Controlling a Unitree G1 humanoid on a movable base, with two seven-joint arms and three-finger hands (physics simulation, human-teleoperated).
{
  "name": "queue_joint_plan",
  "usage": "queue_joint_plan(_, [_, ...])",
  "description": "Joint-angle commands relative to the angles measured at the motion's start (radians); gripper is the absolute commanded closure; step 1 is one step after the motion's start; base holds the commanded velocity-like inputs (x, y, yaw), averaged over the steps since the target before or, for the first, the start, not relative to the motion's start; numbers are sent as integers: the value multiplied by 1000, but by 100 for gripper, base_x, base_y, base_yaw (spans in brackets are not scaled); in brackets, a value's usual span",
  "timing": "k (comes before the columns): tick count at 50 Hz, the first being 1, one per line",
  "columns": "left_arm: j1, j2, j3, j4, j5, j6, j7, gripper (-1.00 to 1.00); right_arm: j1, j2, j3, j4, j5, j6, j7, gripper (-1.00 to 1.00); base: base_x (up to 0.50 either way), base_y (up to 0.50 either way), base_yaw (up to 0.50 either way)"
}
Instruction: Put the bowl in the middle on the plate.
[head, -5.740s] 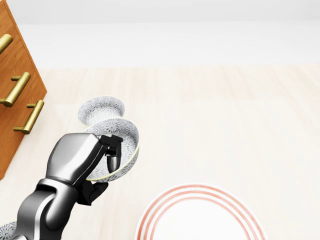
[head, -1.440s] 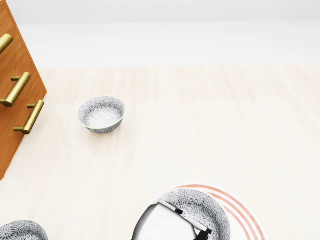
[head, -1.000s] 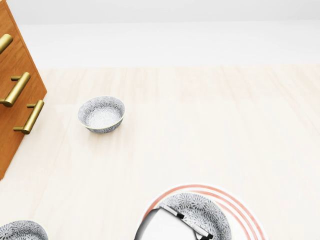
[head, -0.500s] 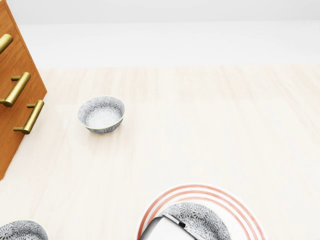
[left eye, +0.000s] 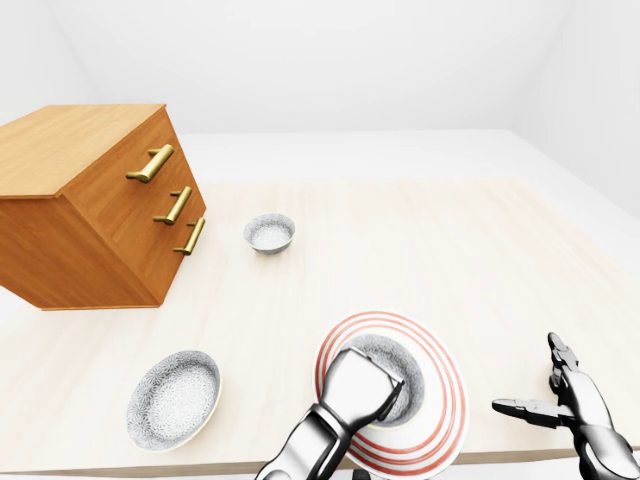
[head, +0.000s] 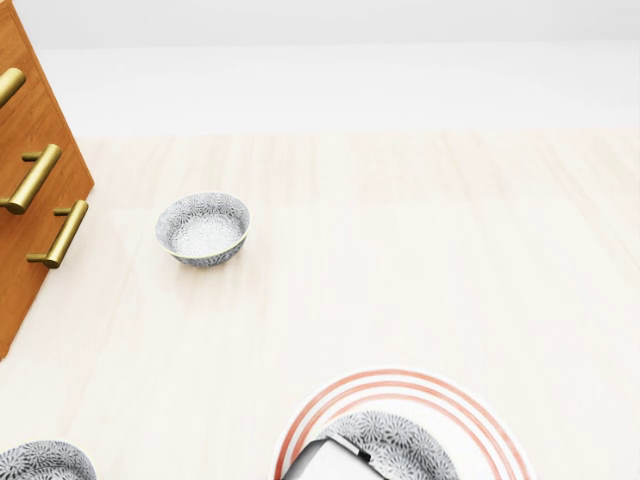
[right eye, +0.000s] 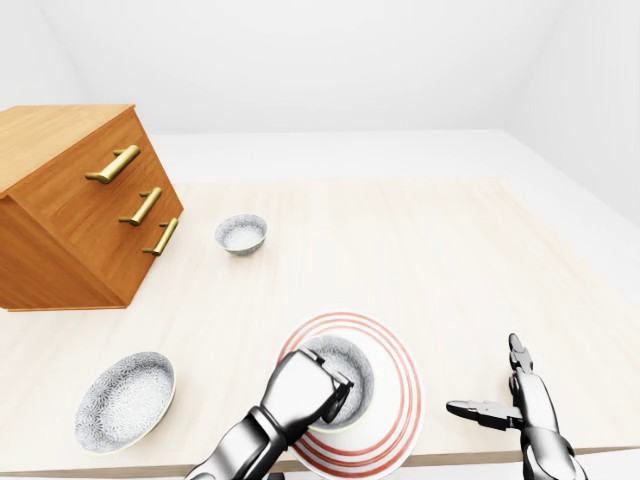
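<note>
The patterned bowl sits in the well of the red-ringed plate near the bottom edge of the counter in the right-eye view, and the left robot hand is clamped on the bowl's near rim, with a dark finger hooked inside it. The right robot hand hangs at the lower right, well apart from the plate, its fingers splayed wide and holding nothing. A smaller bowl stands near the wooden drawer chest, and a wider bowl lies at the lower left.
</note>
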Motion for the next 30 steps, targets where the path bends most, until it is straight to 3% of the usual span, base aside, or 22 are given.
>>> queue_joint_plan(1, [1, 0, -2, 2, 25, 0, 28, 100, 4, 12, 13, 92, -20, 0, 10, -100, 0, -1, 0])
queue_joint_plan(30, [-4, 0, -5, 11, 27, 0, 25, 100, 4, 11, 13, 89, -17, 0, 9, -100, 0, 0, 0])
